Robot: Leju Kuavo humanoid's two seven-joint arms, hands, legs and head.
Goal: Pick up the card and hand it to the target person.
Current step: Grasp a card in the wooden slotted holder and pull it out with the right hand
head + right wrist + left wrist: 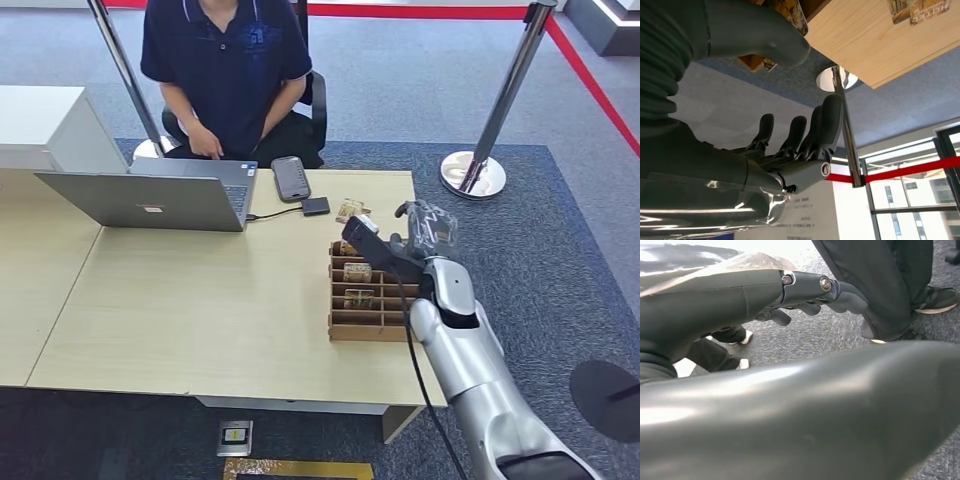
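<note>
Several picture cards (358, 271) stand in a wooden slotted rack (368, 328) on the right part of the table (189, 300). Two more cards lie loose on the tabletop just beyond the rack; the right wrist view shows those loose cards (921, 10) too. My right hand (426, 228) hovers at the rack's far right corner with fingers spread, and nothing sits between its thumb and fingers (806, 140). A person in a dark shirt (226, 70) sits behind the table. My left hand (810, 292) hangs low beside my body, fingers stretched out and holding nothing.
A grey laptop (151, 200), a phone (290, 178) and a small black box (315, 206) with a cable lie at the table's far side. A chrome stanchion (473, 172) stands right of the table. Bystanders' legs (885, 285) stand near my left hand.
</note>
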